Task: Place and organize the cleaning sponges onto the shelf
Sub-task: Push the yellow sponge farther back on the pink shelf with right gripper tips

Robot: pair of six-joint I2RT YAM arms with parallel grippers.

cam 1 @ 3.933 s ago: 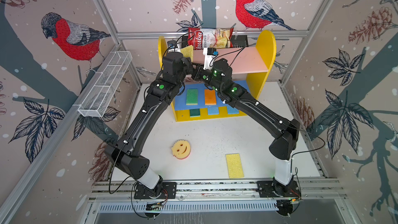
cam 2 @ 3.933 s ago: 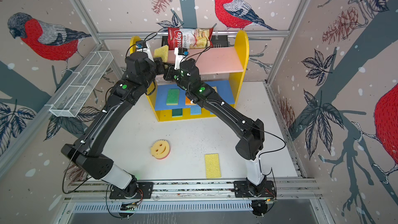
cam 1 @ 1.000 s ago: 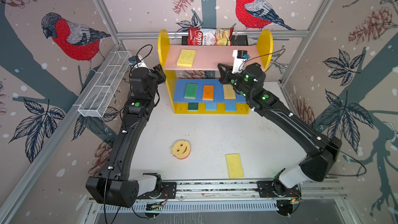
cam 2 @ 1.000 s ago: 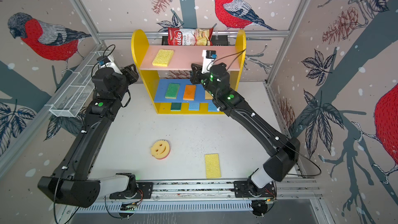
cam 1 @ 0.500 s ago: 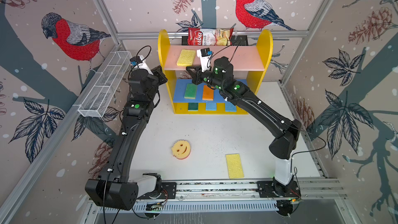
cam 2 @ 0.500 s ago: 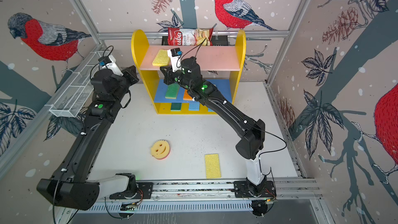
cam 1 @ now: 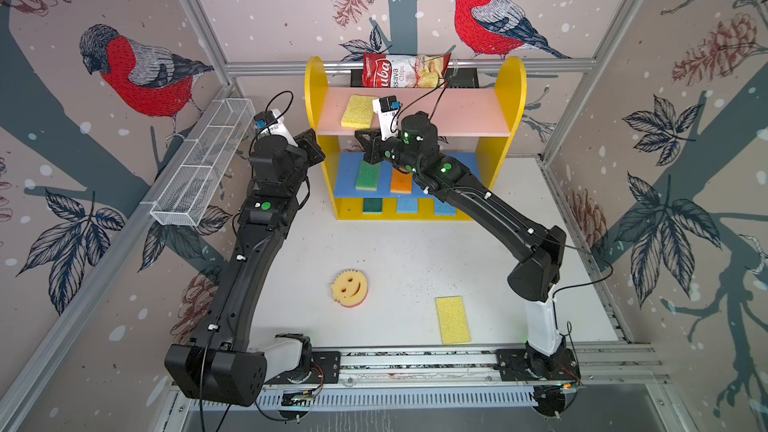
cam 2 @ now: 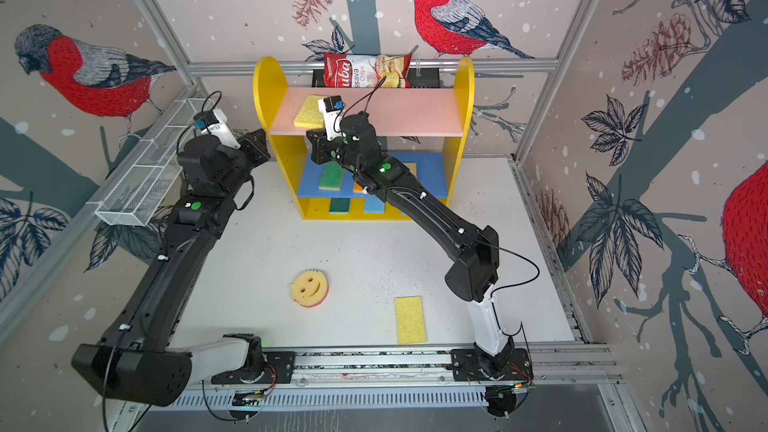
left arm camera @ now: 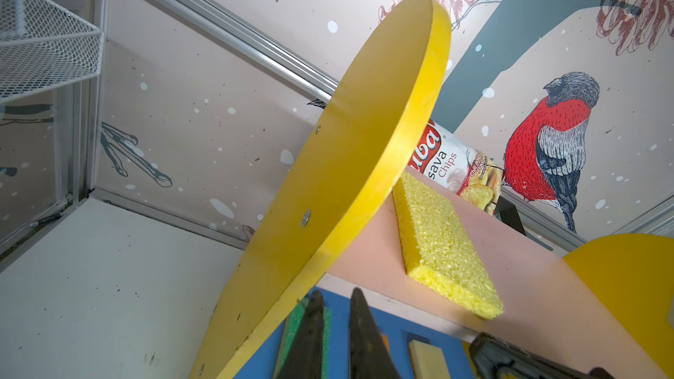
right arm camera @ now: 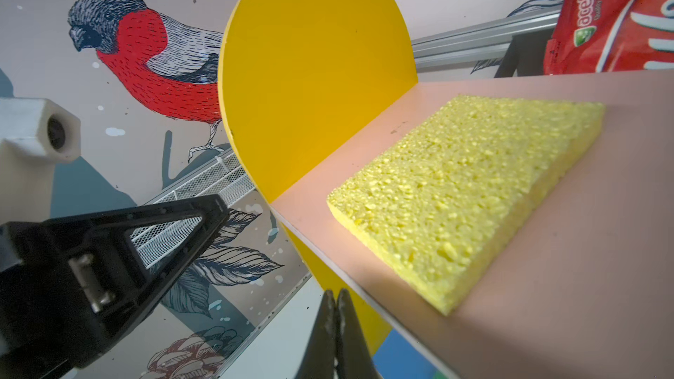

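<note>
right hand [right arm camera: 336, 297] closed, moved to yellow sponge [right arm camera: 470, 191] | left hand [left arm camera: 337, 298] barely ajar, empty

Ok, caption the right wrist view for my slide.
Shut right gripper by the pink top shelf board, which bears one yellow rectangular foam sponge.

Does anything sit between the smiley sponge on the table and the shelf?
Nothing lies on the table between the smiley sponge and the shelf. But the right arm reaches across the shelf's front over the blue middle board, with the right tool shut beside the pink top board's front edge.
</note>
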